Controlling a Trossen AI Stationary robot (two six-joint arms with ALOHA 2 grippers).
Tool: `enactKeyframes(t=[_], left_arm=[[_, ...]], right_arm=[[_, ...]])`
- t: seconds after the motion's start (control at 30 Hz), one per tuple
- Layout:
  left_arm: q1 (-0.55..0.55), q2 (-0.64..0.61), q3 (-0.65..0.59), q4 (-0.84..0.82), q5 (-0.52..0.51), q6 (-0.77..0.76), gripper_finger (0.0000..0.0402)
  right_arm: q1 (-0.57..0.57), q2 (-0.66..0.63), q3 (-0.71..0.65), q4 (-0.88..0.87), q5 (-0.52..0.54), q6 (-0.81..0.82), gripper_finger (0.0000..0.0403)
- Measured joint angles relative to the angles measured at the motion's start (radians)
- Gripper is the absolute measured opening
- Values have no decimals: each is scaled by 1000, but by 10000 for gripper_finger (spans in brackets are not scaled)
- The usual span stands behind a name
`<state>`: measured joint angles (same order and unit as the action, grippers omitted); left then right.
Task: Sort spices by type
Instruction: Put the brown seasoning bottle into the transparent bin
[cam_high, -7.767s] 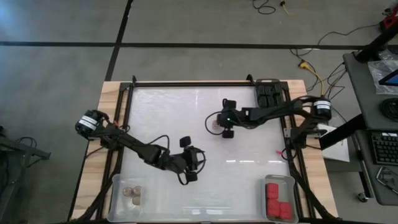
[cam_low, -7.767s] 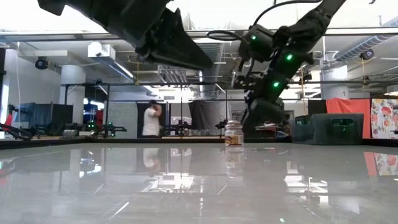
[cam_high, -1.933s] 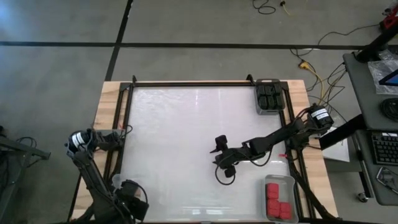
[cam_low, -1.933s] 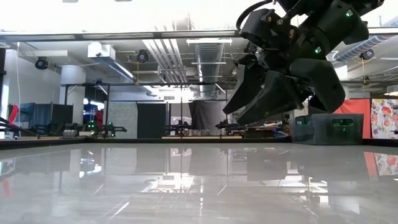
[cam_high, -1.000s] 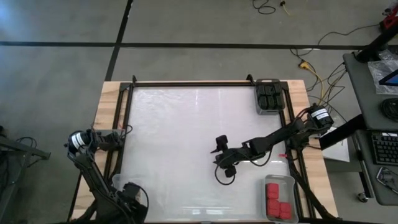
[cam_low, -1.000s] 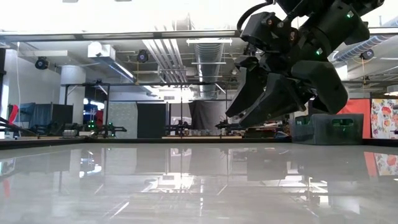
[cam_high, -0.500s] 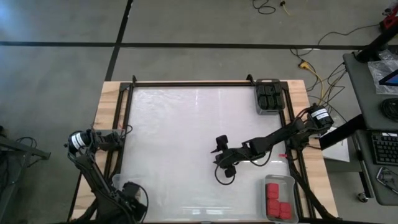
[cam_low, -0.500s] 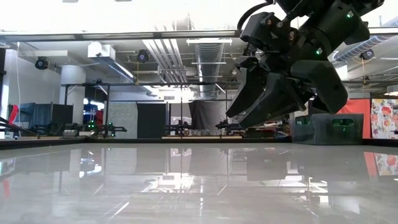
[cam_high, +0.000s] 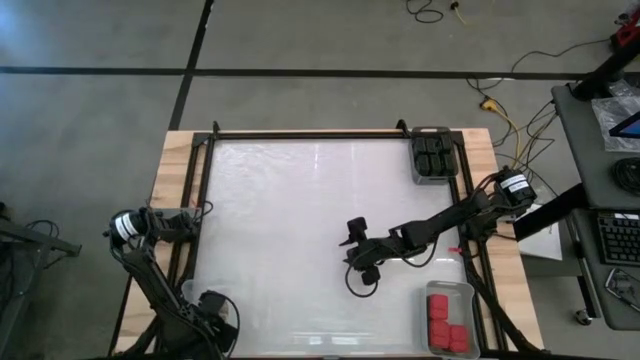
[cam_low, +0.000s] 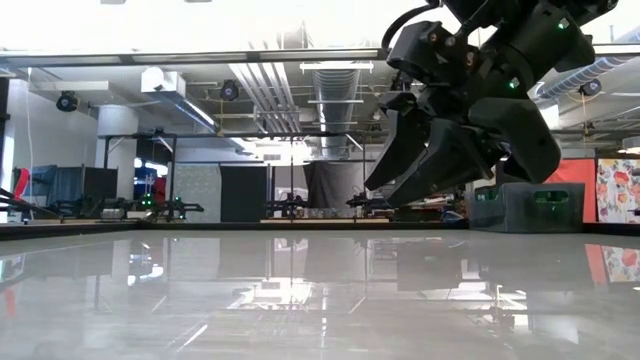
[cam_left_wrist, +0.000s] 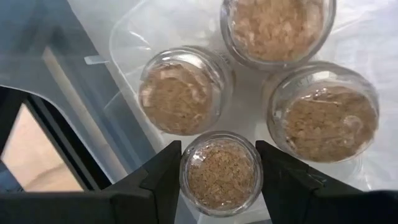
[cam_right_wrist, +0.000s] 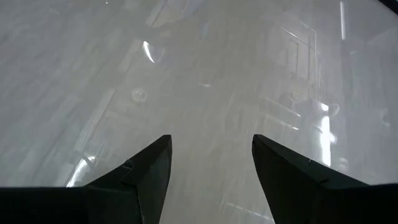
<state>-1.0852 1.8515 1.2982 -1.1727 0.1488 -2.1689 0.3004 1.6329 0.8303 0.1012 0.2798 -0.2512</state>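
Four tan-filled jars in the left bin, the nearest one between the left gripper's fingers.
High view: left gripper (cam_high: 212, 312) sits over the corner bin; right gripper (cam_high: 362, 268) hangs mid-table, spread and empty. Left wrist view: fingers (cam_left_wrist: 163, 177) flank the fourth jar (cam_left_wrist: 221, 172) — likely smooth, rigid, breakable glass; whether they pinch it I cannot tell.

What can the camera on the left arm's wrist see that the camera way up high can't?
Only the left wrist view shows four round jars of tan spice, one jar between the left gripper fingers, three beside it in the clear bin.

Only the high view shows the red jars, the black jars and the right gripper, open over the bare table.

Both show the left arm at that bin.
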Motion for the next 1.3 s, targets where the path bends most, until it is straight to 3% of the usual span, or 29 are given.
enactKeyframes(t=[0.87,1.3], left_arm=[[-1,0,20,4,-4,15,209],[-1,0,119,-43,31,184,210]], right_arm=[[0,0,0,-14,0,-2,216],[0,0,0,-14,0,-2,219]])
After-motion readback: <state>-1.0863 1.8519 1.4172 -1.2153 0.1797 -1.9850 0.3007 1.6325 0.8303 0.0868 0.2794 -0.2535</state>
